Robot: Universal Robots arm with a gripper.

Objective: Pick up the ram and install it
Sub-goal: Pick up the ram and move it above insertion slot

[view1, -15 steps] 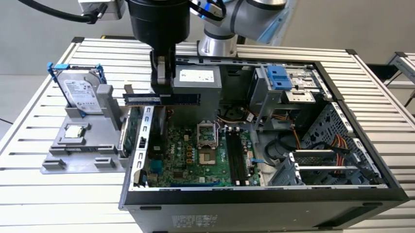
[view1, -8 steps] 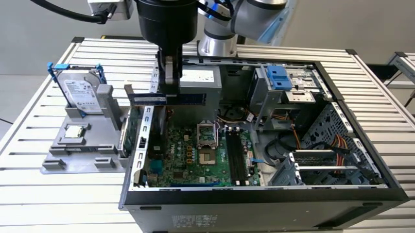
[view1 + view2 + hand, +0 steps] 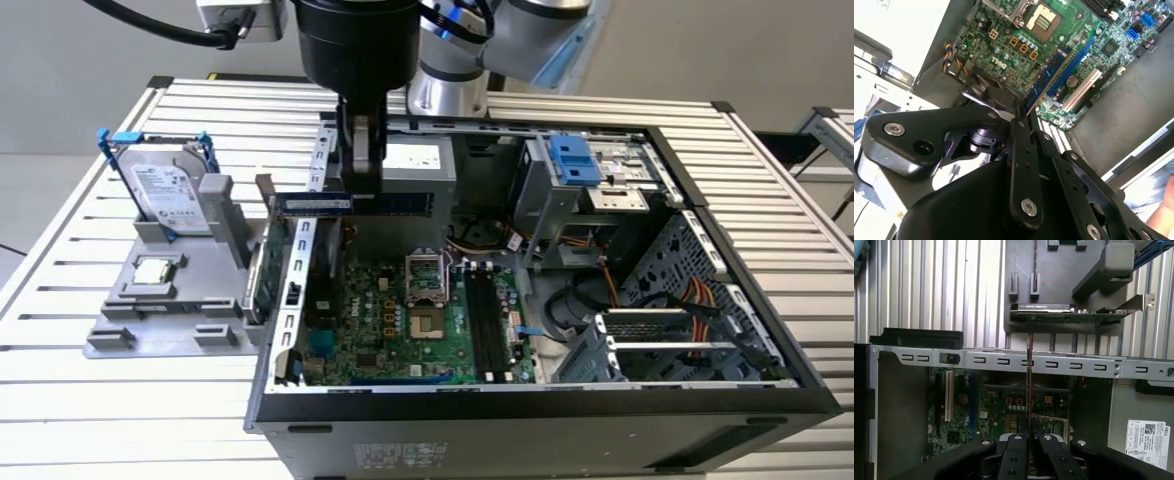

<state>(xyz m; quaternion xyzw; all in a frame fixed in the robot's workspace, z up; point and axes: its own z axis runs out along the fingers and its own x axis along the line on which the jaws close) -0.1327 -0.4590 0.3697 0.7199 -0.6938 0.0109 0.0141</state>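
Obs.: the end effector (image 3: 359, 190) is closed narrow on the ram (image 3: 314, 203), pinching it near mid-length. The ram hangs in the air over the rear of the open computer case (image 3: 534, 405), above the motherboard (image 3: 387, 330) and touching nothing else.

Position: the black memory slots (image 3: 483, 325) lie just to the exterior view's right of the processor socket (image 3: 427, 300). The ram is well apart from them. Its long axis looks to run crosswise to the slots.

Judgement on the carry:
- Keep the ram level and square in the grip. A long, thin stick pinched at one spot could pivot if an end catches the case rim.
- Its long edge would have to sit parallel to a slot before any downward push.
- Pressure should be straight and even; a tilted board may jam or flex.

Materials and shapes:
- The ram is a flat bluish circuit-board strip with a pale label. Edge-on in the first wrist view it (image 3: 1029, 385) is a hairline between the two black fingers (image 3: 1015, 455).
- The end effector is matt black linkage with bright screw heads.
- The case is grey sheet metal, perforated on the side at the exterior view's right.
- The motherboard is green and densely populated.
- The table (image 3: 107, 420) is ribbed pale metal slats.
- On it, a grey fixture (image 3: 160, 315) holds a hard drive (image 3: 171, 195) upright.
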